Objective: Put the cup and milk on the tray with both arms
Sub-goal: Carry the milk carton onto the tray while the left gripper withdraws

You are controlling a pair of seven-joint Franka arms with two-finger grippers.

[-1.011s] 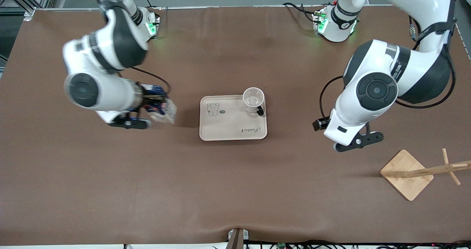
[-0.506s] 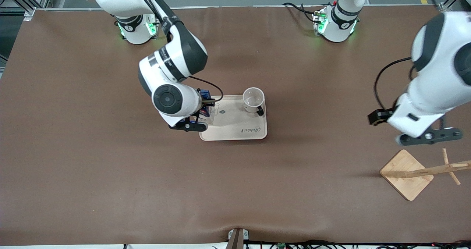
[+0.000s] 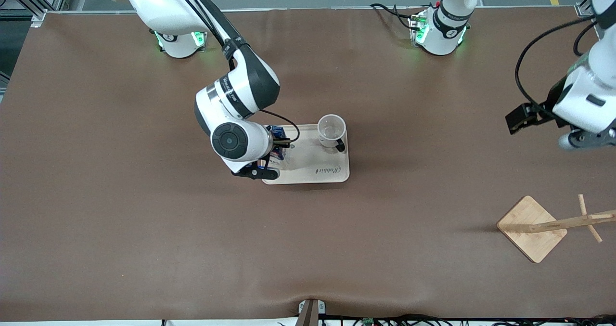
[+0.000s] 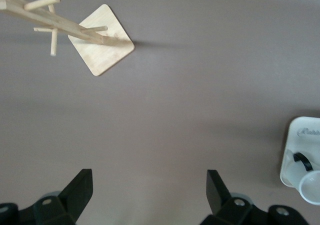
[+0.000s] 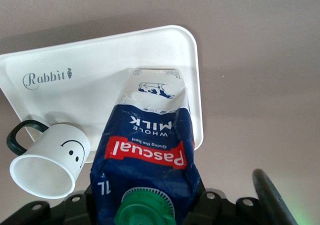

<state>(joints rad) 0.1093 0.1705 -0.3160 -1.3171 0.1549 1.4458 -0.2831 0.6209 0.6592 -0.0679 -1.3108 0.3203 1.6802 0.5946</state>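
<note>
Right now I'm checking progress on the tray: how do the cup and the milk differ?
The cup stands free on the tray, while the milk is gripped by the right gripper over the tray. The cup is white and round; the milk is a dark-blue carton with a green cap. Both are upright.

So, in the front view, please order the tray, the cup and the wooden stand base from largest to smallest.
1. tray
2. wooden stand base
3. cup
The tray is partly covered by the right arm, yet it clearly looks largest.
</note>
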